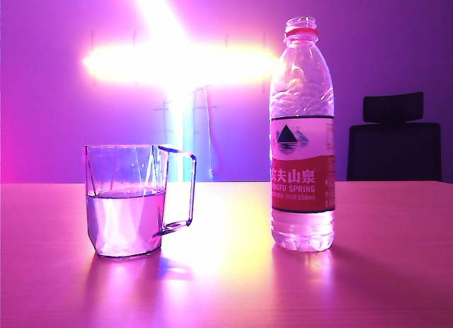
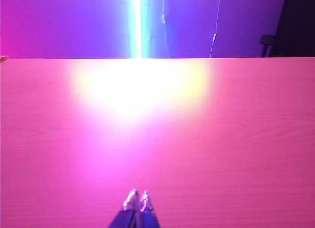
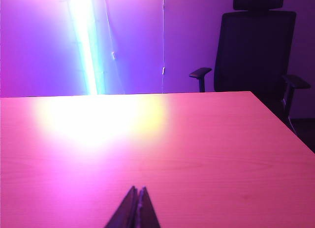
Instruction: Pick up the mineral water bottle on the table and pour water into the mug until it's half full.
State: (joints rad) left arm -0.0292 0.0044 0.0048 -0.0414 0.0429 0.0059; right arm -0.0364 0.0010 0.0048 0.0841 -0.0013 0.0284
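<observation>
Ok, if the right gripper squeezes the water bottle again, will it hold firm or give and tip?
The mineral water bottle looks like thin clear plastic, uncapped, so a squeeze may dent it and push water up. Tall on a narrow base, it could tip if nudged high. Neither the left gripper nor the right gripper, both shut, is near it.

The exterior view sits low and close at surface [image 1: 233, 285] level, facing the mug [image 1: 127, 200], bottle [image 1: 302, 137] and lit wall. Each wrist view looks forward along the bare surface over its closed end effector, left [image 2: 137, 199] and right [image 3: 137, 191]. All share the surface; the right wrist and exterior views share the chair [image 3: 256, 46].
</observation>
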